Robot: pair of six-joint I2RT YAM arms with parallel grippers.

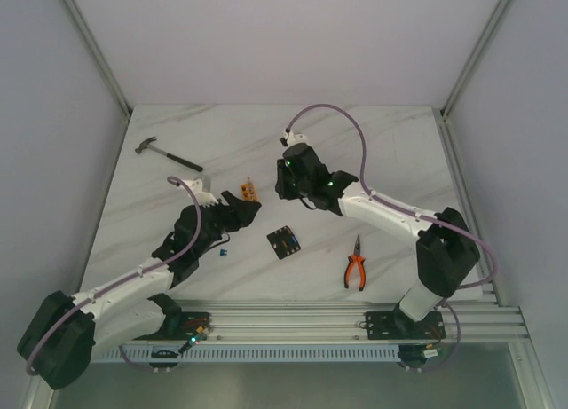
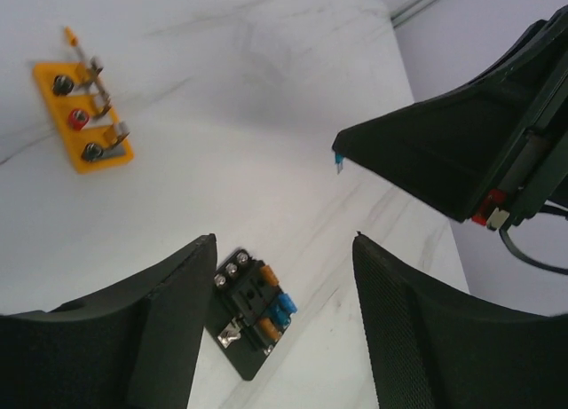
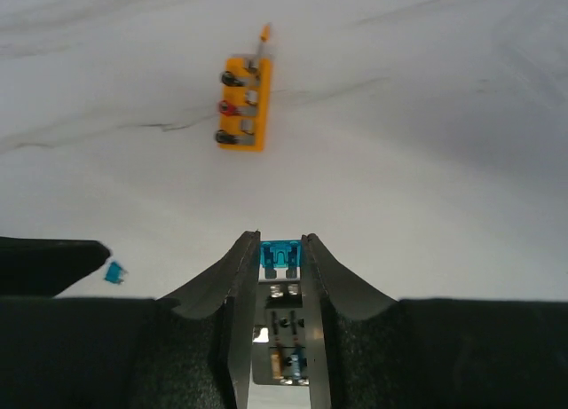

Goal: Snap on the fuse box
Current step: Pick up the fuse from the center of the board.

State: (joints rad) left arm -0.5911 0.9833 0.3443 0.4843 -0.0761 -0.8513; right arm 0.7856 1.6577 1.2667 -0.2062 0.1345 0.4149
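Right claw (image 3: pixel 280 246): closed on one blue fuse (image 3: pixel 280 254), pinched between the two fingertips. Its top edge shows just past the tips and its two blades point down toward the table.

Left claw (image 2: pixel 284 240): wide open, nothing between the fingers.

Fuse box (image 2: pixel 251 313): flat on the table (image 1: pixel 390 152). It sits just below and slightly left of the gap in my left claw, touching neither finger. From the right wrist I see it directly under the held fuse, through the slit between my fingers. The left wrist view puts the right claw's tip up and to the right of the box and clear of it, so I judge the fuse is not yet in contact.

Progress, my reading:
- One end of the box carries an orange fuse and a blue one or two that look seated.
- The middle shows bare metal clips, so slots remain open. I cannot count them.
- The held fuse is grasped but not inserted.
- A loose fuse (image 3: pixel 114 271) lies on the table to the left of my right claw, not picked up.

Remaining: lower the held fuse onto a free slot, press it home, then fetch the loose one.

Orange block (image 3: pixel 244 105) sits well ahead of the right claw.
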